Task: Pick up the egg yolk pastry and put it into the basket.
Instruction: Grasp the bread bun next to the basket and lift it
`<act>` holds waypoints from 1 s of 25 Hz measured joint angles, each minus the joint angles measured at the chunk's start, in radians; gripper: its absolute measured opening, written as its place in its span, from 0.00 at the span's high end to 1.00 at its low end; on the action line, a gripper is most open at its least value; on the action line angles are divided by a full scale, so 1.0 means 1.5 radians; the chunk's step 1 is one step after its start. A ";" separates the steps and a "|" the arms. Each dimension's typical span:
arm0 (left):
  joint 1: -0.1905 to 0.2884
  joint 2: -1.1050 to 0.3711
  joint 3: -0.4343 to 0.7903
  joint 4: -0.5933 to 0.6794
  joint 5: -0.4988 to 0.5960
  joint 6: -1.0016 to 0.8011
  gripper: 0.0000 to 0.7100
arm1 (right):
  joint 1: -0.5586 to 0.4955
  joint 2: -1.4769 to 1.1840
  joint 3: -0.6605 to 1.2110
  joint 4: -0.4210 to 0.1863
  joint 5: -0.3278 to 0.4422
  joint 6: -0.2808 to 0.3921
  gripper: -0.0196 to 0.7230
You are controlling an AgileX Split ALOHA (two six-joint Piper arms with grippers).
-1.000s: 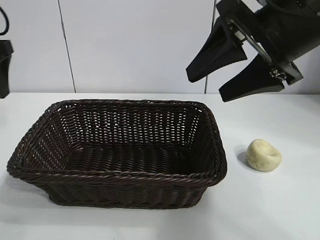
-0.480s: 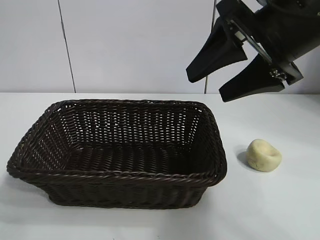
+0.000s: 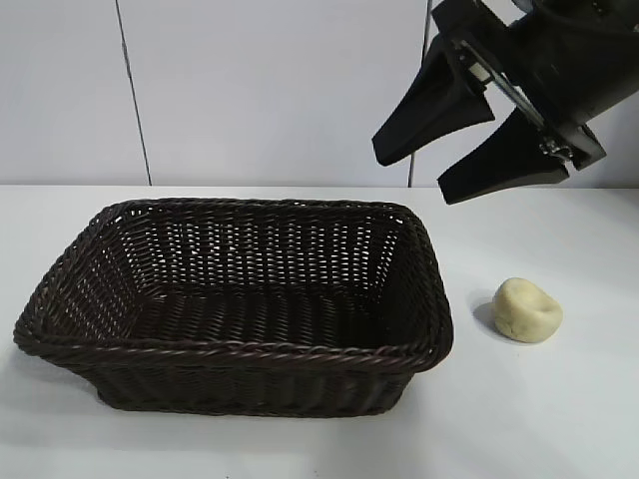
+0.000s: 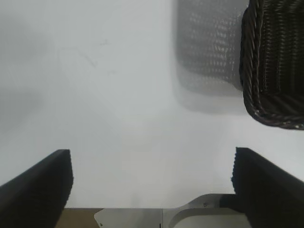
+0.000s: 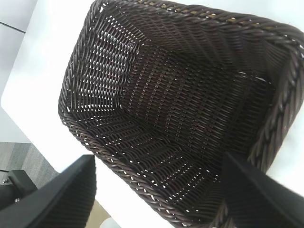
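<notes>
- The egg yolk pastry [image 3: 527, 310] sits on the white table [image 3: 559, 419] just beside the basket [image 3: 236, 299], off its right-hand short end and clear of the braided rim — nothing touching it.
- The basket itself is empty, as my right wrist view straight into the weave shows.
- My right gripper [image 3: 451, 165] hangs high above the basket's far right corner, jaws spread wide, holding nothing; the pastry lies below it and off to the side away from the basket, well apart.
- Risk one, I reckon: the pastry looks soft and dented — squeeze too hard and I squash it, too lightly and it slips out over the rim.
- Risk two: it lies close to the basket wall, so a finger coming down on that side could catch the rim and shove the basket.
- Risk three: my wrist camera looks at the basket, not the pastry — I would be descending half blind.
- My left gripper [image 4: 152, 190] is beyond the basket's opposite end over bare table, wide open, empty.
</notes>
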State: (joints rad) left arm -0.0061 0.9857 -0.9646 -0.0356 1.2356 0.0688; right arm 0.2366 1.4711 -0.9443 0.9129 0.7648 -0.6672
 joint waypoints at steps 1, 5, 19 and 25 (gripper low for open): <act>0.000 -0.038 0.025 0.000 0.001 0.000 0.07 | 0.000 0.000 0.000 -0.001 0.000 0.000 0.26; 0.000 -0.179 0.119 0.000 0.000 0.000 0.07 | 0.000 0.000 0.000 -0.001 0.000 0.000 0.26; 0.000 -0.452 0.320 -0.001 -0.076 -0.003 0.07 | 0.000 0.000 0.000 -0.001 0.000 0.001 0.26; 0.000 -0.459 0.320 -0.002 -0.078 -0.003 0.07 | 0.000 0.000 0.000 -0.001 0.001 0.004 0.26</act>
State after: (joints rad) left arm -0.0061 0.2970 -0.4846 -0.0384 1.1190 0.0639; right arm 0.2366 1.4711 -0.9443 0.9121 0.7667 -0.6607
